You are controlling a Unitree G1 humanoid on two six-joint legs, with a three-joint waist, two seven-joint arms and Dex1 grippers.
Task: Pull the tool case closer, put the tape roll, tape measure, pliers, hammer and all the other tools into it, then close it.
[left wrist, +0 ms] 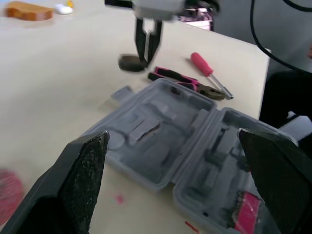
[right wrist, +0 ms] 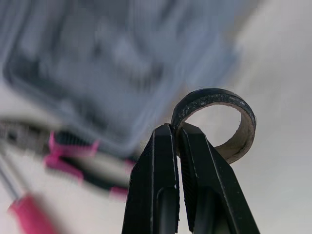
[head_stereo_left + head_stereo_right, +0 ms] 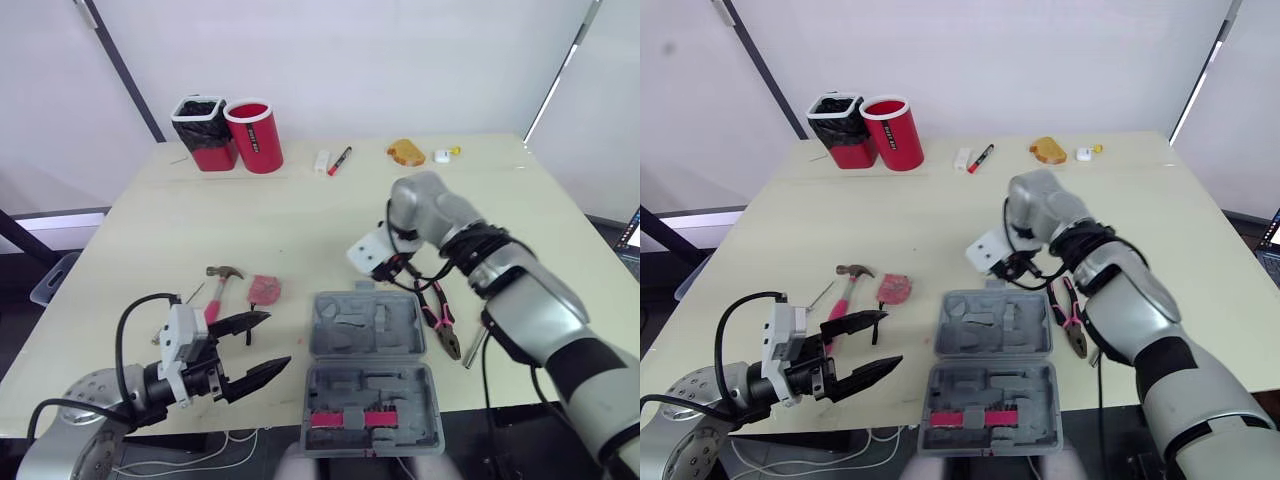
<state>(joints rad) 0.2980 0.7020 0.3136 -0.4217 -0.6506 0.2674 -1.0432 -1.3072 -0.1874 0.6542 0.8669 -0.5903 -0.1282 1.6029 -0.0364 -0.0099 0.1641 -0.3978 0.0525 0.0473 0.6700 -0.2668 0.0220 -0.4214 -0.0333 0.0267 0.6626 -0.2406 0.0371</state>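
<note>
Right gripper (image 2: 176, 127): its two black fingers are pressed together on the wall of the black tape roll with a brown cardboard inside (image 2: 214, 94), one finger inside the ring and one outside.
Tape roll: held low over the pale beige table (image 3: 300, 220), just beyond the far right corner of the case (whether it touches the tabletop cannot be told).
Grey moulded plastic tool case (image 3: 365, 330): lies open and flat near the table's front edge, lid half away from the robot, base half nearest it.
Left gripper (image 3: 278, 340): fingers spread wide and holding nothing, hovering just to the left of the case with the tips pointing towards it.
Pliers with pink and black handles (image 3: 438, 310): flat on the table, just beside the case's right edge and near the right gripper.
Pink-handled screwdriver (image 1: 201, 63): beside the pliers, on the side farther from the case.
Hammer with a pink handle (image 3: 216, 295): on the table to the left of the case, beyond the left gripper.
Pink tape measure (image 3: 264, 290): between the hammer and the case, apart from both.
</note>
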